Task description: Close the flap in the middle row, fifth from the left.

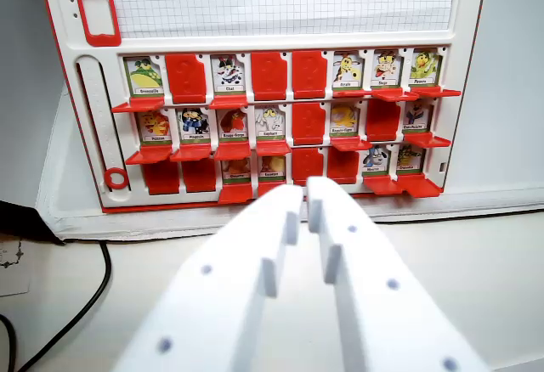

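The white gripper (304,195) sat low in the wrist view, its 2 jaws almost together with only a thin slit between them, grasping nothing. Its tips lay over the bottom edge of the red-and-white game board (280,92). The board carried 3 rows of 8 flaps. In the middle row, the 5th flap from the left (308,123) showed a plain red face, already shut, between 2 open picture cards. A black cable (85,308) curved along the table's left edge.
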You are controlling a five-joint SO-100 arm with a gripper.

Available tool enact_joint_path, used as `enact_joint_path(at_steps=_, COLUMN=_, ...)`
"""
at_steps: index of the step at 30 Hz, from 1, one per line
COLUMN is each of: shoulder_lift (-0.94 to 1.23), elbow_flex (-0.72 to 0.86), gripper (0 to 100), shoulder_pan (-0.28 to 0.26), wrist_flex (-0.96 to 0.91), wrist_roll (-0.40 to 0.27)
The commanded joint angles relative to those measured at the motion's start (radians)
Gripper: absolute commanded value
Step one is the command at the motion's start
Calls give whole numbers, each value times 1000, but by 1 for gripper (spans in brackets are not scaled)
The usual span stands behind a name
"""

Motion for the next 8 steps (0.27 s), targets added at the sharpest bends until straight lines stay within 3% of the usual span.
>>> enact_joint_path(at_steps=1, shoulder_lift=25, elbow_flex=-9, gripper=0, shoulder_pan=-5, wrist_flex=14, wrist_roll=-6)
enact_joint_path(at_steps=8, shoulder_lift=8, elbow_flex=-5, gripper=0, shoulder_pan=3, wrist_flex=35, wrist_roll=-18)
